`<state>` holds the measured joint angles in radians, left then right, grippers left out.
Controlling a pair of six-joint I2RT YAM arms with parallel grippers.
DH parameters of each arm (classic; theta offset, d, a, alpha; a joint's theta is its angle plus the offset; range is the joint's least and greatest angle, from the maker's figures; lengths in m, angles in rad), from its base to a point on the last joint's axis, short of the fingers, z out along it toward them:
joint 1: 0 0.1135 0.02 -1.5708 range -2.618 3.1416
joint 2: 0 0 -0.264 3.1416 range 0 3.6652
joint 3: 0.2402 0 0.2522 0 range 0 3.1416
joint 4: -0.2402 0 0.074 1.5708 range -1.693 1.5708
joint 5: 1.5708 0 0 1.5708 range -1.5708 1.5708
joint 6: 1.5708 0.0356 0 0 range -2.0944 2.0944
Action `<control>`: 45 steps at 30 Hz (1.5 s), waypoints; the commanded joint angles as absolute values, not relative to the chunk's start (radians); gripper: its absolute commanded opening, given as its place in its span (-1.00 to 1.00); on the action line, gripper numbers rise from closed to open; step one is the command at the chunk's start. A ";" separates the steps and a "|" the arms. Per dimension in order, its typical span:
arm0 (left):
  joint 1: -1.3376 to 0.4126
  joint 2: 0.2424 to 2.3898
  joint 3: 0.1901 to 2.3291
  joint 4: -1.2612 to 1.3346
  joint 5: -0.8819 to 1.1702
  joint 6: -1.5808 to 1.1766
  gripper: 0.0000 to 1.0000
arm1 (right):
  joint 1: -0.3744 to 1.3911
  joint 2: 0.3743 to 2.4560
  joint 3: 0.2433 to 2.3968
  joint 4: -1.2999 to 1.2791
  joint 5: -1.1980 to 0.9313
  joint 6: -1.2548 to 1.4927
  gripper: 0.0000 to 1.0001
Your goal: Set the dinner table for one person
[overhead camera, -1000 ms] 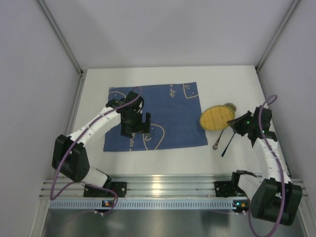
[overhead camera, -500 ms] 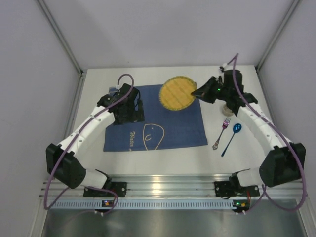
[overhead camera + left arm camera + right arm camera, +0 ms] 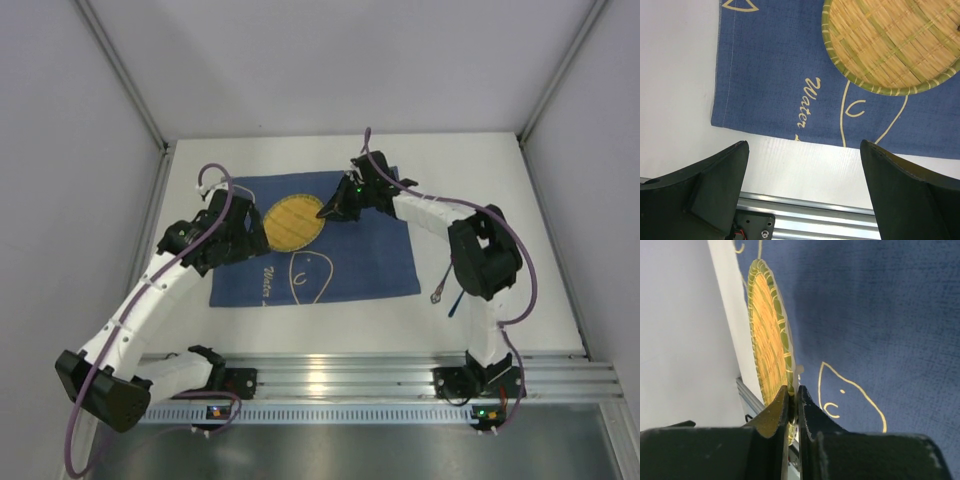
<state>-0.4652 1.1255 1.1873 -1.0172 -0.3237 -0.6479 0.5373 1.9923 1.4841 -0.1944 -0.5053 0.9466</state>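
The white dinner table (image 3: 480,170) carries a blue patterned mat (image 3: 370,250). A round yellow woven plate (image 3: 290,222) is over the mat's left-centre. My right gripper (image 3: 330,210) is shut on the plate's right rim. In the right wrist view its fingers (image 3: 793,390) pinch the rim of the plate (image 3: 767,355), which is held roughly flat above the mat (image 3: 880,315). My left gripper (image 3: 238,243) is open and empty over the mat's left part, beside the plate. In the left wrist view it (image 3: 802,145) hangs above the mat (image 3: 770,75) and table (image 3: 680,75), with the plate (image 3: 890,40) beyond.
A fork (image 3: 438,293) and a blue spoon (image 3: 453,305) lie on the table to the right of the mat, partly hidden by the right arm. The aluminium rail (image 3: 340,375) runs along the near edge. Grey walls close in the left, right and back.
My right gripper has carried the plate from the mat's far edge leftward and nearer, to over the mat's left-centre. My left arm has drawn back to the left.
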 commanded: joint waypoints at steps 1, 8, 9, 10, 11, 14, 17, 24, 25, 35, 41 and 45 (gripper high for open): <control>-0.462 1.098 1.169 -1.031 -0.333 -0.676 0.96 | 0.546 2.012 1.534 -0.126 -0.503 0.957 -1.00; -0.462 1.115 1.183 -1.028 -0.331 -0.663 0.96 | 0.517 2.046 1.457 -0.126 -0.460 0.907 -1.00; -0.462 1.127 1.187 -1.031 -0.331 -0.663 0.96 | 0.514 2.043 1.445 -0.124 -0.448 0.902 -1.00; -0.462 1.135 1.198 -1.029 -0.331 -0.660 0.96 | 0.509 2.042 1.425 -0.132 -0.440 0.888 -1.00; -0.462 1.141 1.204 -1.028 -0.331 -0.658 0.96 | 0.508 2.042 1.417 -0.136 -0.434 0.881 -1.00; -0.462 1.173 1.227 -1.026 -0.327 -0.650 0.96 | 0.506 2.052 1.416 -0.176 -0.431 0.841 -0.66; -0.462 1.196 1.246 -1.025 -0.318 -0.641 0.96 | 0.503 2.051 1.417 -0.204 -0.420 0.819 -0.15; -0.462 1.233 1.267 -0.993 -0.291 -0.624 0.96 | 0.459 1.922 1.408 -0.250 -0.428 0.793 0.22; -0.462 1.238 1.270 -0.980 -0.287 -0.615 0.96 | 0.447 1.860 1.405 -0.262 -0.428 0.773 0.24; -0.466 1.270 1.198 -0.806 -0.163 -0.601 0.96 | -0.127 1.474 1.309 -0.650 -0.362 0.526 0.44; -0.477 1.432 1.230 -0.712 -0.100 -0.595 0.96 | -0.310 1.575 1.295 -0.822 -0.322 0.454 0.40; -0.477 1.564 1.356 -0.710 -0.069 -0.578 0.96 | -0.321 1.682 1.351 -0.836 -0.278 0.442 0.37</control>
